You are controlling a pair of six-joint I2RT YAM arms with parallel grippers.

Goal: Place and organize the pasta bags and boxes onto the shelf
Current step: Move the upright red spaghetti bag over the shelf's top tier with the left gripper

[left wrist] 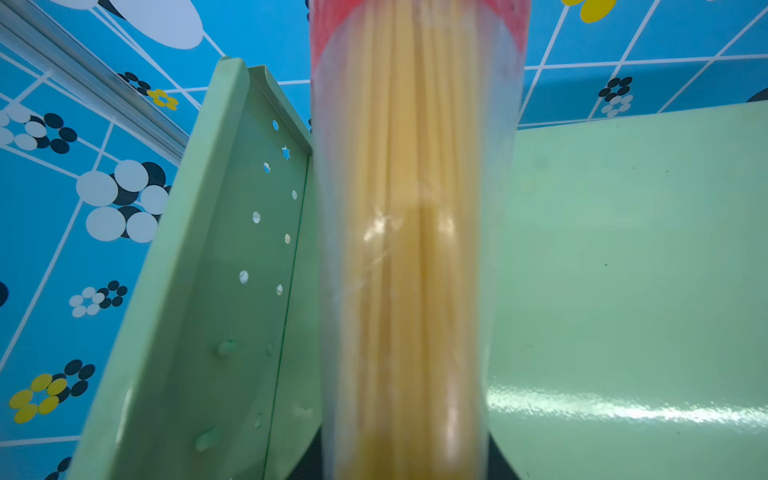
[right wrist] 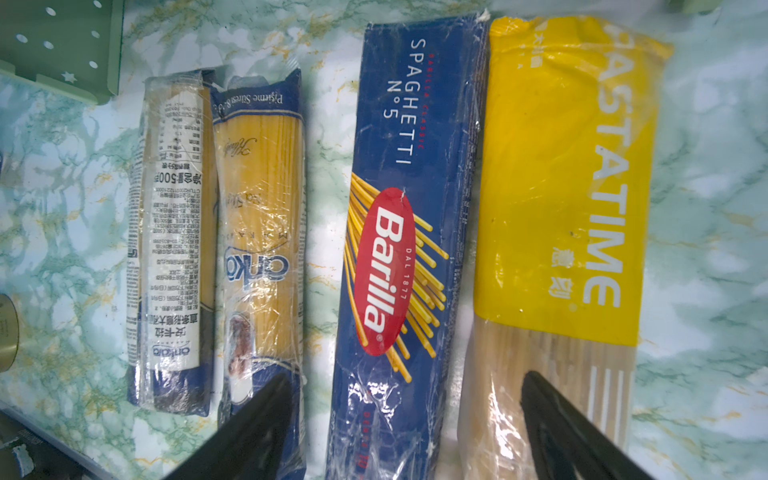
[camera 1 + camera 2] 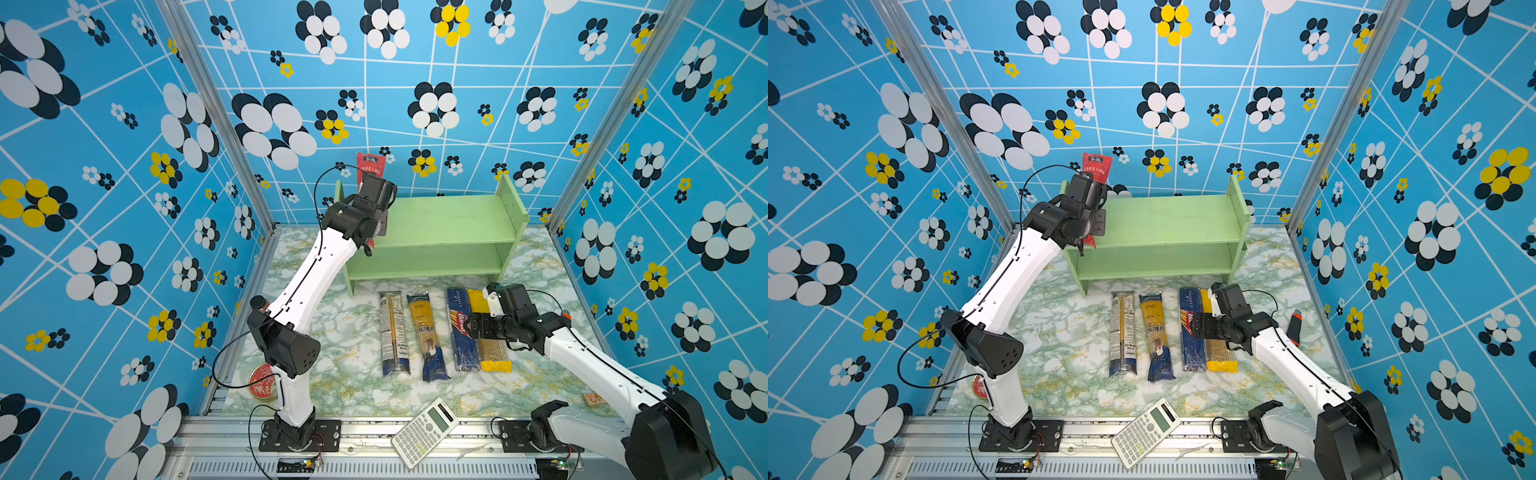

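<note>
The left gripper (image 3: pixel 376 226) pinches the red-ended clear bag (image 3: pixel 367 166) of spaghetti and holds it nearly upright. The bag is at the left end of the light-green shelf (image 3: pixel 449 220), just beside the left side panel (image 1: pixel 232 257) and over the top tier. Whether its lower end touches the board cannot be told.

The right gripper (image 2: pixel 411 436) has its jaws spread wide and holds nothing. It hovers above the dark blue Barilla box (image 2: pixel 407 232) and the yellow bag (image 2: pixel 565 187), which lie side by side, touching.

To their left lie the yellow-navy bag (image 2: pixel 262 232) and the clear/navy bag (image 2: pixel 174 241). All four lie flat on the marble-patterned table (image 3: pixel 345 332) in front of the shelf. A white calculator (image 3: pixel 424 432) sits at the table's near edge.
</note>
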